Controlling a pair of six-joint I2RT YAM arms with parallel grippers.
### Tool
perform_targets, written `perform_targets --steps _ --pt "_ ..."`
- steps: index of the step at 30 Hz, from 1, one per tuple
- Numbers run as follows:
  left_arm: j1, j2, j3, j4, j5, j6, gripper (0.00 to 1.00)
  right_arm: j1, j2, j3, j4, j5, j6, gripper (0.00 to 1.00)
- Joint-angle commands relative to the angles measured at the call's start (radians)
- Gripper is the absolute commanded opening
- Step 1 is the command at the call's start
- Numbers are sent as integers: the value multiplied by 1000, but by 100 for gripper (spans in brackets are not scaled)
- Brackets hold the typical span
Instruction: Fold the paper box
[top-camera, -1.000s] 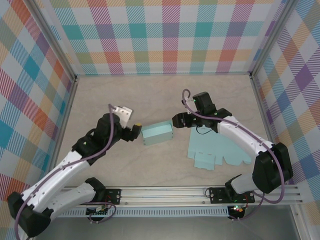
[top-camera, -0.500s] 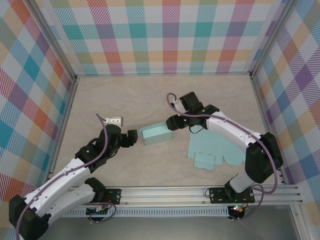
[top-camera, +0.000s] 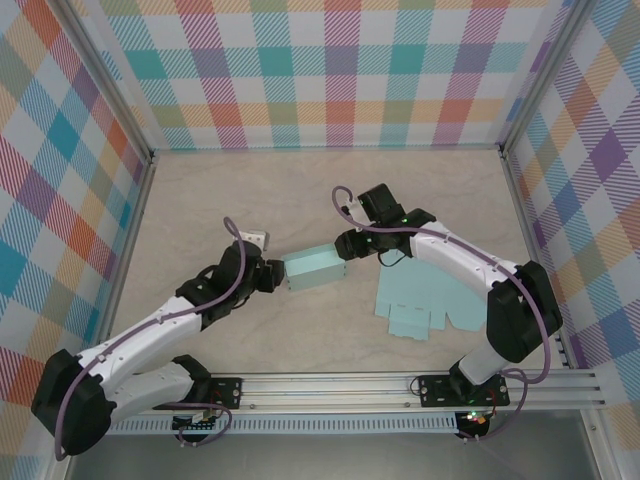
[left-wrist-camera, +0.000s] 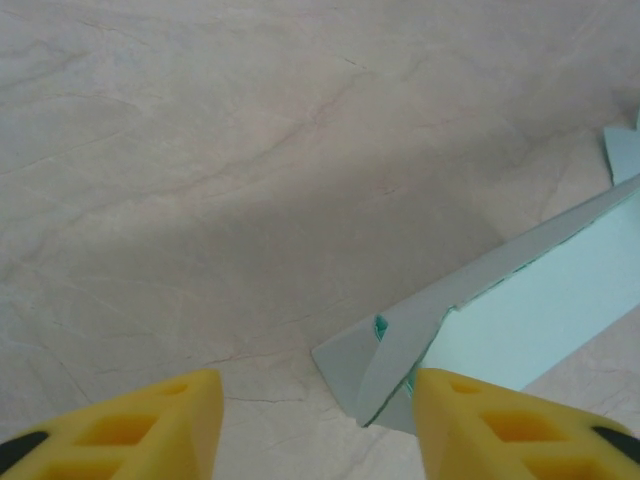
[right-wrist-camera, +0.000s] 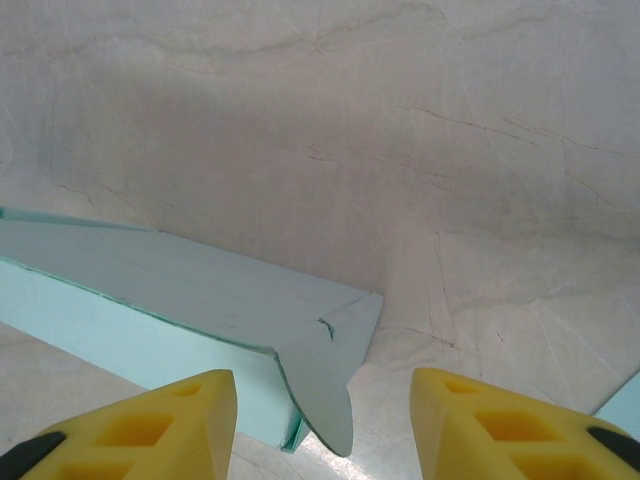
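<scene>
The walls (top-camera: 340, 80) are the biggest thing. They have bright checks in many colors and stand on three sides. Inside them lies the desk (top-camera: 300, 190), pale like stone, with thin gray lines. A metal rail (top-camera: 340, 385) runs along its near edge. The left arm (top-camera: 150, 335) and the right arm (top-camera: 470, 265) are white and black. Both bend in from the rail toward the middle.

A flat blue sheet (top-camera: 435, 300) with cut tabs lies on the right side of the desk, near the box but apart from it. The box (top-camera: 314, 268) is light blue and long. It sits in the middle of the desk, between the two claws.

The left claw (top-camera: 272, 273) is at the box's left end and the right claw (top-camera: 345, 243) is at its right end. From the top you cannot tell how wide they are. The wrist views show it up close: each claw has two yellow fingers spread apart, with a box end in the gap. The left wrist view shows a pointed flap (left-wrist-camera: 385, 365) sticking out there. The right wrist view shows a rounded flap (right-wrist-camera: 320, 390) at the other end. I cannot tell if any finger touches the box.
</scene>
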Motion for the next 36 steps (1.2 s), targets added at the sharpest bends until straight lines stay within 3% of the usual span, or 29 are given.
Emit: perform_targets --steps 1,5,11,19,29,36 --pt "-12 24 62 -21 -21 60 50 7 -16 21 -14 0 24 49" --pt "-12 36 74 -36 -68 74 50 7 -14 16 -10 2 28 47" --pt "-12 83 100 -35 -49 85 40 12 -6 27 -10 -5 33 42" --pt "-13 115 110 -9 -20 85 18 24 -3 35 -15 0 34 36" --pt "-16 120 123 7 6 96 1 41 -9 29 -27 28 33 25" --pt "-34 122 126 28 24 76 0 63 -14 29 -28 47 50 18"
